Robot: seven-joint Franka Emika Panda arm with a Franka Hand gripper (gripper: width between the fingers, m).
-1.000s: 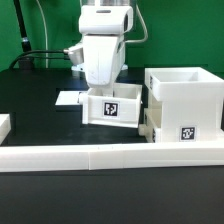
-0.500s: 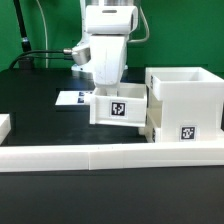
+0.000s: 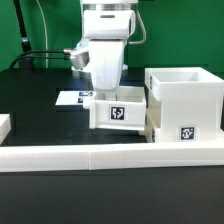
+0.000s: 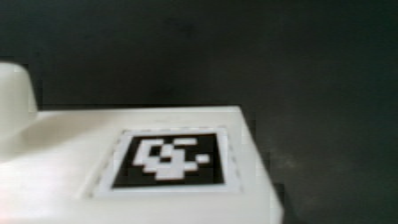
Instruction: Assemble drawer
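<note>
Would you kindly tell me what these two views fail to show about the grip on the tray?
- Pincer fingertips: exterior view, hidden behind the tray; open or shut unclear.
- Wrist view: only a blurred tag on the tray; fingers out of frame.
- Housing opening: exterior view, tray's contact with it unclear.

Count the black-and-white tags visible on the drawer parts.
3: one on the tray under the tool, another in the wrist view; one on the housing front. Others may be hidden.

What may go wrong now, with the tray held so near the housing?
1. The tray sits close to the housing; its edge may catch the wall instead of sliding in.
2. The fingers are hidden in both views, so the hold cannot be checked; the tray may tilt or slip.
</note>
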